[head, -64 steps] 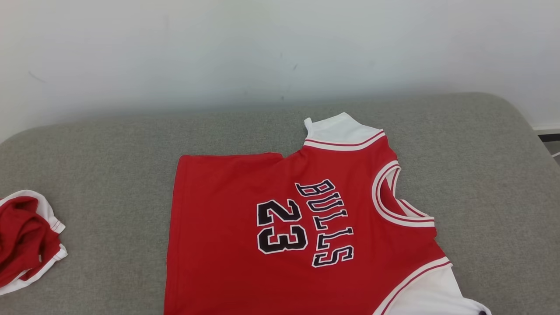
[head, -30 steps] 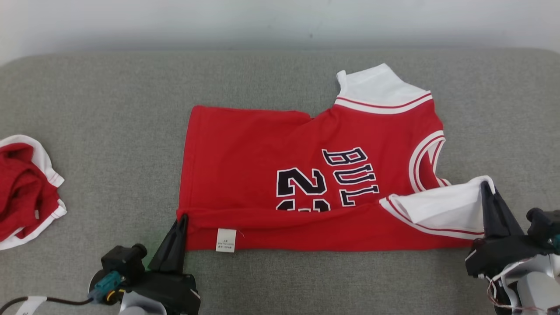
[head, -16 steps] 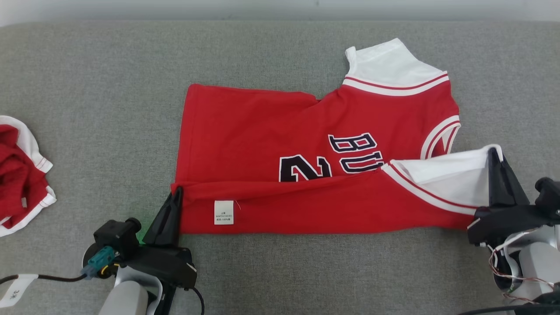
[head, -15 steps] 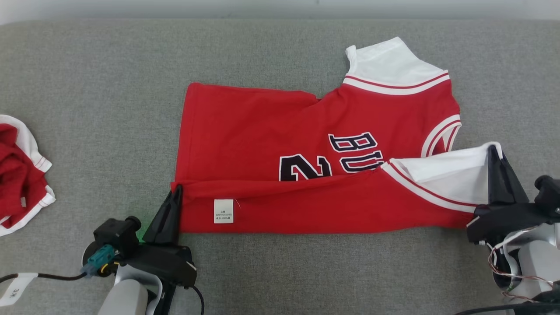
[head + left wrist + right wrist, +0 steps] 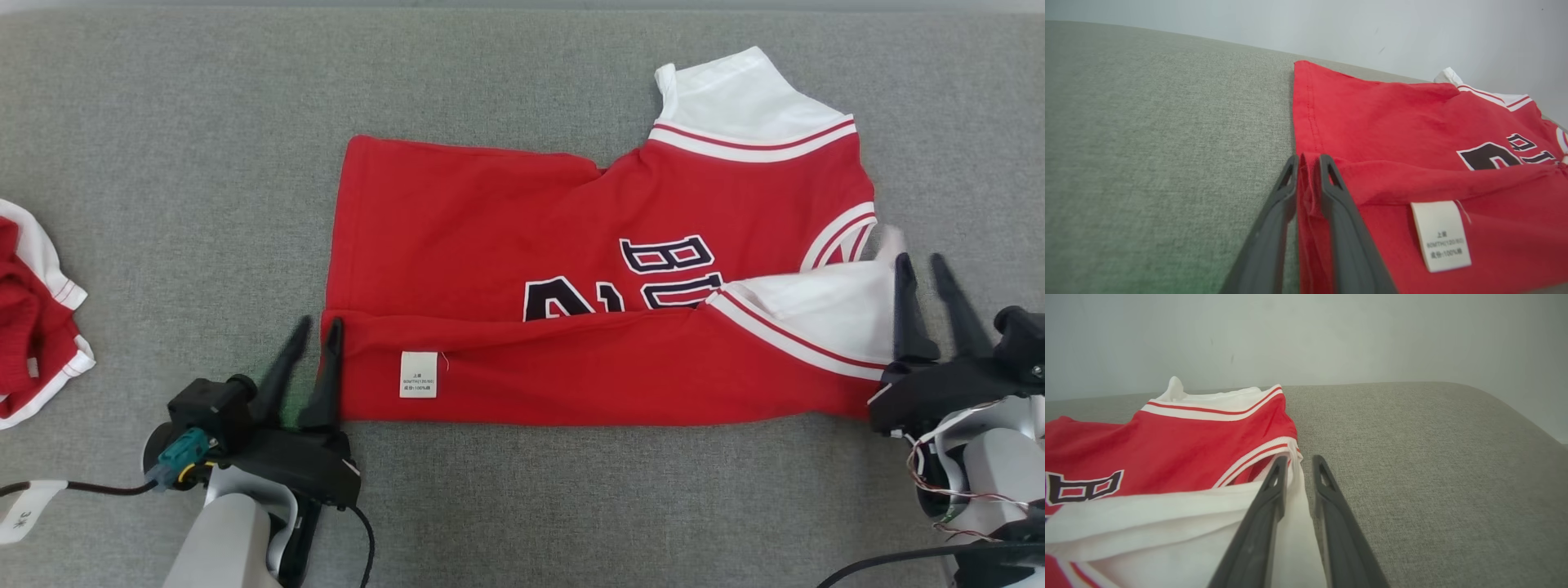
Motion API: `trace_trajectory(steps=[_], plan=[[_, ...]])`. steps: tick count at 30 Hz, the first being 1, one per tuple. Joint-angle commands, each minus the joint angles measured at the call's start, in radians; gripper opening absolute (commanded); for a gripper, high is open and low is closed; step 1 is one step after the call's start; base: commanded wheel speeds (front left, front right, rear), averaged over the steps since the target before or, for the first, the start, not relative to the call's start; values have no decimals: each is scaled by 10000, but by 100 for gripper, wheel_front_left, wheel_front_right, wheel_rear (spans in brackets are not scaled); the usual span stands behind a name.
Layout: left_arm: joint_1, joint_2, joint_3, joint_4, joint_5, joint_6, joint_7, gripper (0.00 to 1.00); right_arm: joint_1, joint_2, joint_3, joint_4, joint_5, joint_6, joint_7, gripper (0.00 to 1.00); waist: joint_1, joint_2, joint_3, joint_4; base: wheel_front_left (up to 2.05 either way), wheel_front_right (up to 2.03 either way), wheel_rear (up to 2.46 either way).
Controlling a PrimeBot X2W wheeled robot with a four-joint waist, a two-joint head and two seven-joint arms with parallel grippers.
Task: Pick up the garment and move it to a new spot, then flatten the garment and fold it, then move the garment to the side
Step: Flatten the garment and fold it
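Folding looks partly done — the jersey (image 5: 490, 237) lies flat on the grey cushion (image 5: 163, 163), near edge turned over once. Left gripper (image 5: 320, 322) and right gripper (image 5: 918, 260) stand parted at its corners, cloth loose between; more folds and the move aside remain

Left fingers (image 5: 328, 371), right fingers (image 5: 906, 318): apart.

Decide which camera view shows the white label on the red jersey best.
The left wrist view: the label lies close and large on the jersey, its printed lines visible. The head view gives it small, on the folded-over strip, print unreadable. The right wrist view faces the jersey's white shoulder end.
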Motion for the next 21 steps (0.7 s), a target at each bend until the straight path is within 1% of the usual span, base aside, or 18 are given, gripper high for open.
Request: trace_trajectory(steps=[1, 6, 9, 15, 21], plan=[[14, 28, 104, 21, 89, 111, -11, 100, -90, -39, -101, 8, -76, -14, -2, 100, -1, -1, -23, -7, 0, 0, 0], [451, 30, 321, -200, 182, 471, -11, 100, 402, 56, -748, -64, -283, -14, -2, 100, -1, -1, -294, -22, 0, 0, 0], [906, 11, 353, -480, 131, 614, -11, 100, 829, 165, -905, -214, -375, -14, -1, 100, -1, -1, -560, -38, 0, 0, 0], [1866, 19, 399, -1054, -47, 856, -11, 100, 1917, 435, -737, -381, -206, -14, -2, 100, -1, -1, -1002, -106, 0, 0, 0], [2285, 22, 346, -1224, -96, 876, -11, 100, 2324, 584, -683, -127, 43, -14, -2, 100, -1, -1, -1164, -86, 0, 0, 0]])
